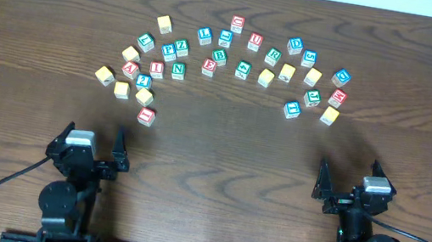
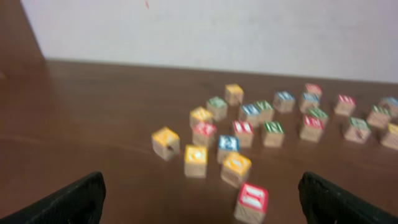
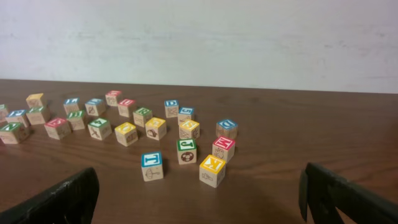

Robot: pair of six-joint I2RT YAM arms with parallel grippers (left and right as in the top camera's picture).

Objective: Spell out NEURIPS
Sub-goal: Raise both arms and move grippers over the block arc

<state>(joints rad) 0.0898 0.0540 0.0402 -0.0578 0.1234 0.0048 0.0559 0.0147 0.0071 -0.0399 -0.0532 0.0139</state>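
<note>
green n cube (image 1: 178, 71) legible overhead — (left wrist: blurred)

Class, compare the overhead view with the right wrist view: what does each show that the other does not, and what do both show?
Overhead only: the left gripper, open, the whole arc of cubes, and a lone red-topped cube nearest that gripper. Right wrist only: the cubes' side faces. Both: the brown table, the white wall behind it, the open right gripper, and the right-hand cluster, including the yellow-topped cube at its near edge.
</note>
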